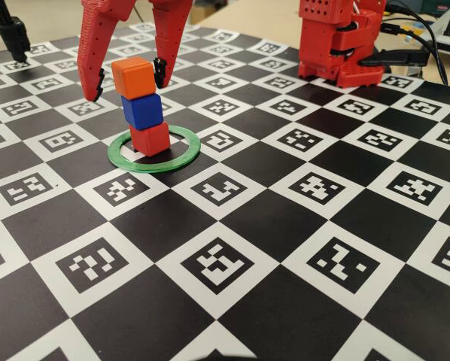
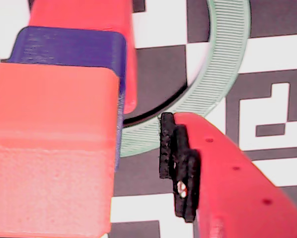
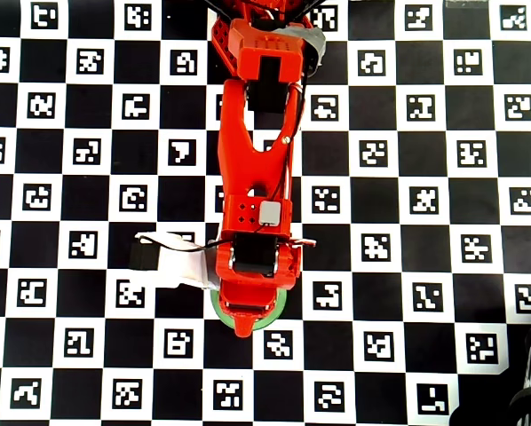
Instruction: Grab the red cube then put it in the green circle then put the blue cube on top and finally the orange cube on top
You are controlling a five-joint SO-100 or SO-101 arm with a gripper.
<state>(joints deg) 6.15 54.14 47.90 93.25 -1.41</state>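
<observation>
Three-cube stack stands inside the green circle (image 1: 154, 149) on the checker board (image 1: 285, 248): red cube (image 1: 150, 138) at bottom, blue cube (image 1: 142, 110) on it, orange cube (image 1: 133, 77) on top, each a bit twisted against the next. Gripper (image 1: 128, 80) is spread wide, one finger either side of the orange cube, pads clear of it in the fixed view, holding nothing. In the overhead view the arm (image 3: 252, 169) hides the stack; only a sliver of the circle shows.
</observation>
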